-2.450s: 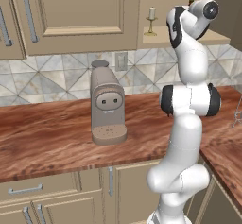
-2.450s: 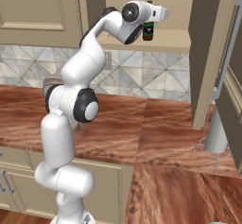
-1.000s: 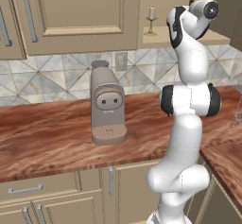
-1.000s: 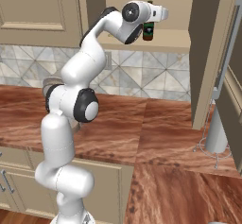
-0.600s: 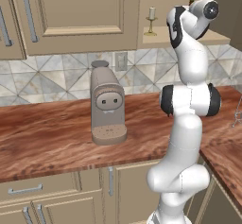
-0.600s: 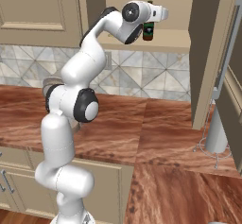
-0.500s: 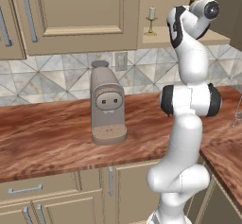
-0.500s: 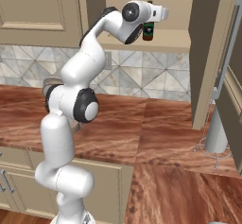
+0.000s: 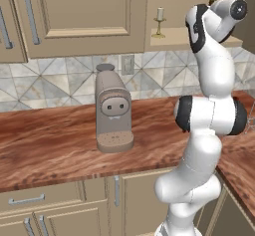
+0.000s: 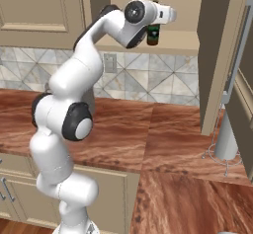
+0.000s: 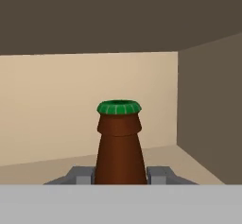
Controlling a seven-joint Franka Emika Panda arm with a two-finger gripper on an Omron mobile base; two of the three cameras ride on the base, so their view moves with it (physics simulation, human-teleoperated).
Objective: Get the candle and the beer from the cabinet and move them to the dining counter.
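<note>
1. The arm reaches up into the open cabinet [image 9: 199,36], its hand level with the plain beige shelf, because both task items stand there and must be taken from the front.
2. The beer [image 11: 120,145] stands upright on that shelf; in the hand view its brown neck rises between the two finger tips, and the cap reads green in this view, not red.
3. The gripper [image 11: 120,175] has one grey finger [image 11: 83,176] tight against each side of the bottle with no gap visible, so it appears to be pinching the beer low on the neck or shoulder. Holding there likely keeps the bottle vertical and stops it sliding down through the fingers.
4. From the right base view the beer's labelled body [image 10: 153,34] hangs just below the white wrist, its base at about shelf level; whether it rests on the shelf or is just lifted cannot be told.
5. The candle [image 9: 160,21] stands upright in its brass holder further left on the same shelf, apart from the hand and untouched.
6. Judged from this, the beer goes first; pulling it straight back out would avoid the cabinet's side wall to the right.
7. A coffee machine [image 9: 113,109] stands on the wood counter [image 9: 50,145] below, clear of the arm's path.
</note>
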